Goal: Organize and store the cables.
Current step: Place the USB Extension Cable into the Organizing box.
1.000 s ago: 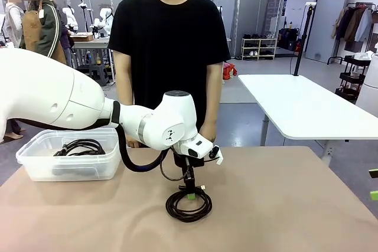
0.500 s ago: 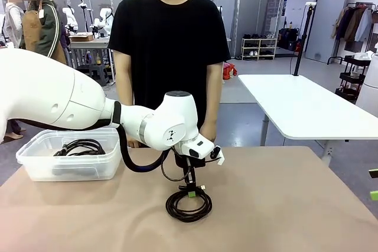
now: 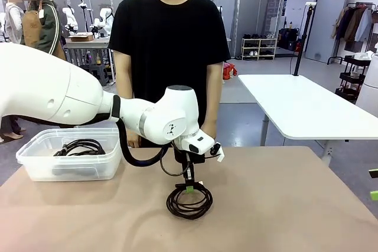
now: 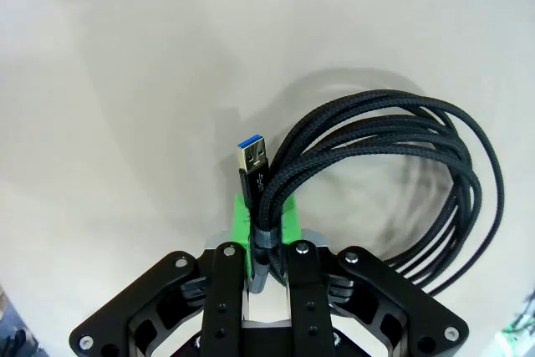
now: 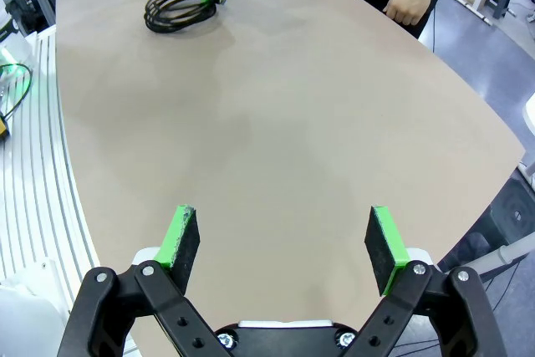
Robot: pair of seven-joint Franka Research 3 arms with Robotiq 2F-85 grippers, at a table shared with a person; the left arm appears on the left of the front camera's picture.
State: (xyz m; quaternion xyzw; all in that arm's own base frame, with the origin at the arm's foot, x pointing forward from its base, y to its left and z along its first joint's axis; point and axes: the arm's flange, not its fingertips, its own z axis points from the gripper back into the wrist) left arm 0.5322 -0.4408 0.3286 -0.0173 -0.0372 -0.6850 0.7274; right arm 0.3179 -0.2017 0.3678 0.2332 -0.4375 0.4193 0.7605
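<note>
At table centre, left gripper (image 3: pixel 189 189) clenching the black coiled cable (image 3: pixel 189 200) near its USB plug (image 4: pixel 253 159), coil lying just below; right gripper (image 5: pixel 284 244) hovering with jaws spread wide.

I see a tan surface (image 3: pixel 283 205) near me, a white table (image 3: pixel 301 107) far right on grey floor (image 3: pixel 242 119), a shoe shelf (image 3: pixel 258 48) beyond, and a coat rack (image 3: pixel 354 25) at far right.
</note>
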